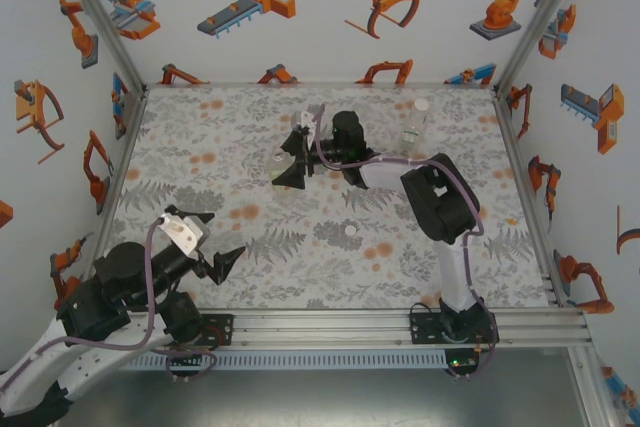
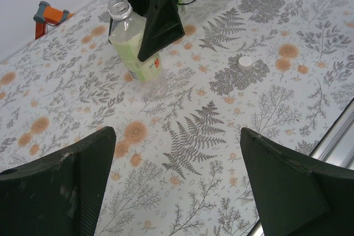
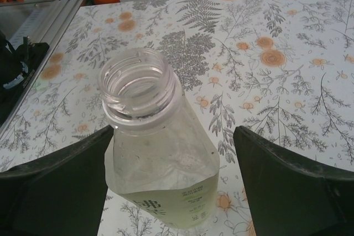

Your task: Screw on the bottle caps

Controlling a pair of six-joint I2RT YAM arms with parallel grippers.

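Note:
An uncapped bottle [image 3: 160, 158] with yellow-green tint and a printed label stands on the floral mat at centre back, and it appears as well in the top view [image 1: 277, 156] and the left wrist view [image 2: 135, 53]. My right gripper [image 3: 171, 181] is open around its body: the left finger is against the bottle's side, the right finger stands clear of it. One white bottle cap [image 2: 245, 62] lies flat on the mat [image 1: 352, 231], in front of that bottle. My left gripper [image 1: 218, 235] hovers open and holds nothing [image 2: 177, 192] near the front left.
A colourless bottle [image 1: 413, 133] stands at the back right, with something white at its top. White walls with robot prints enclose the mat on three sides. An aluminium rail [image 1: 400, 322] runs along the near edge.

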